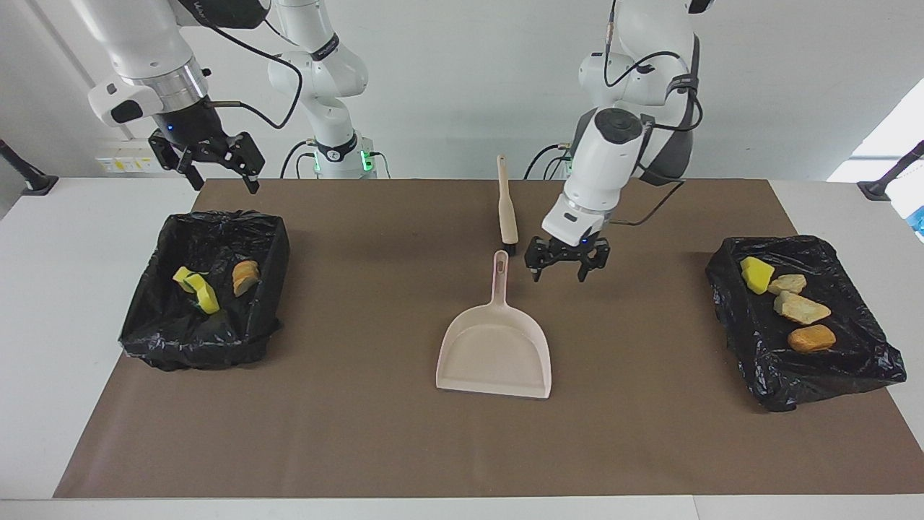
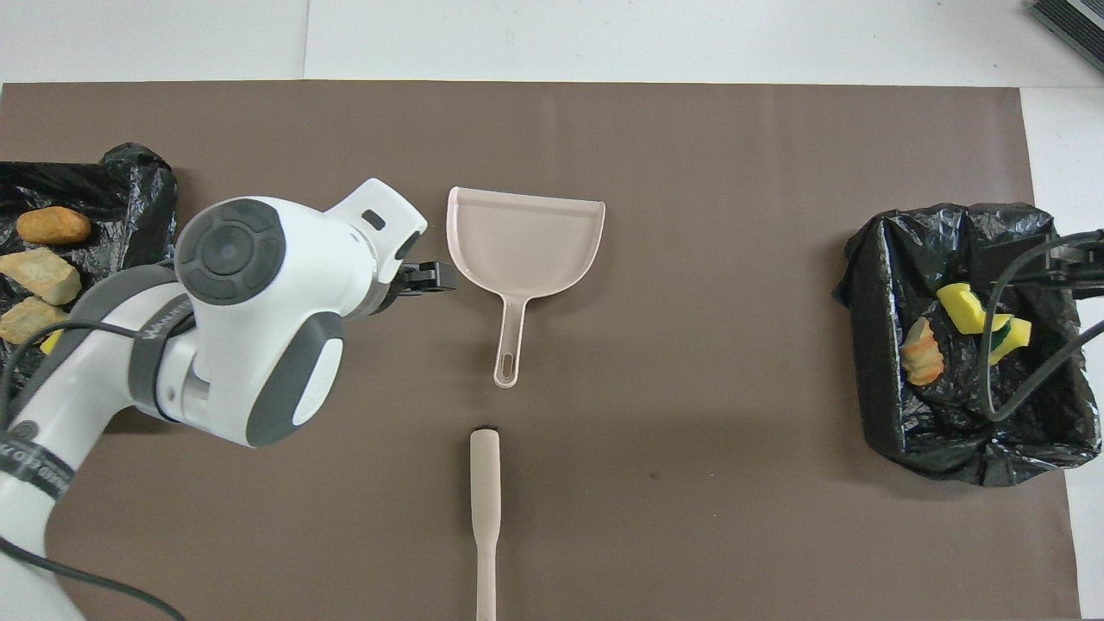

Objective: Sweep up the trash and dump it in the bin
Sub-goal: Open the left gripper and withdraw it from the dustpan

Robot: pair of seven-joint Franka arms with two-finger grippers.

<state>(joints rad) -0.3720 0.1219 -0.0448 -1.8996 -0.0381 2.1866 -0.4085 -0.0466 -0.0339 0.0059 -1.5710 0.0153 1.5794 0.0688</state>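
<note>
The pale pink dustpan (image 1: 495, 350) is lying flat on the brown mat (image 1: 361, 433) in the middle of the table, its handle pointing toward the robots and its open mouth facing away from them. A brush (image 1: 507, 206) with a matching pale handle is lying in line with the dustpan handle, nearer to the robots, with a small gap between the two.

The left gripper (image 1: 567, 263) is hanging over the bare mat just beside the dustpan handle, toward the left arm's end of the table, with its fingers spread wide and nothing between them. The right gripper (image 1: 209, 162) is hovering high above the bin, fingers parted and gripping nothing; that arm is waiting.

The trash is sitting in two places. Three pieces, two yellow sponge chunks (image 1: 197, 289) and one orange-brown bread-like piece (image 1: 245, 276), are lying inside the black-bag-lined bin (image 1: 162, 332) at the right arm's end of the table. Four more, a yellow sponge chunk (image 1: 756, 274), two tan bread-like lumps (image 1: 800, 308) and an orange-brown lump (image 1: 811, 338), are resting on a crumpled black bag (image 1: 830, 372) at the left arm's end, close together in a row
</note>
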